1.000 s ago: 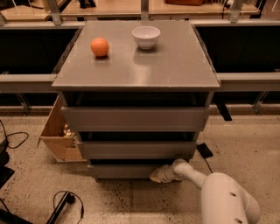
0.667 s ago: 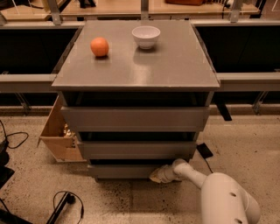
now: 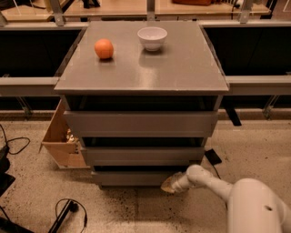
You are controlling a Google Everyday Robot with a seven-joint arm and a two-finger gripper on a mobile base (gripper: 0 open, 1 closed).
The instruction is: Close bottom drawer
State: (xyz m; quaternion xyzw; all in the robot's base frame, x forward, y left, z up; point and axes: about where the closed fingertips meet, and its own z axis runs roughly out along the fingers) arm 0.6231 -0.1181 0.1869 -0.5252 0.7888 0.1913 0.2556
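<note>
place: lab | signs: speckled floor (image 3: 136,211), loose cables (image 3: 62,219), workbenches (image 3: 118,7) | gripper (image 3: 170,184): at bottom drawer (image 3: 129,178)

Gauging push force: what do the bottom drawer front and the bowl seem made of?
The bottom drawer looks like painted metal or laminate, with a matte grey, flat, even front; I cannot tell which. The bowl is likely glazed ceramic, being smooth and white. The gripper sits at the drawer's right front.

The cabinet top (image 3: 182,68) gleams smooth and semi-glossy, the bottom drawer (image 3: 129,178) front looks matt, and the dull tan gripper (image 3: 170,184) by its right end tips a glossy white arm (image 3: 254,205).
</note>
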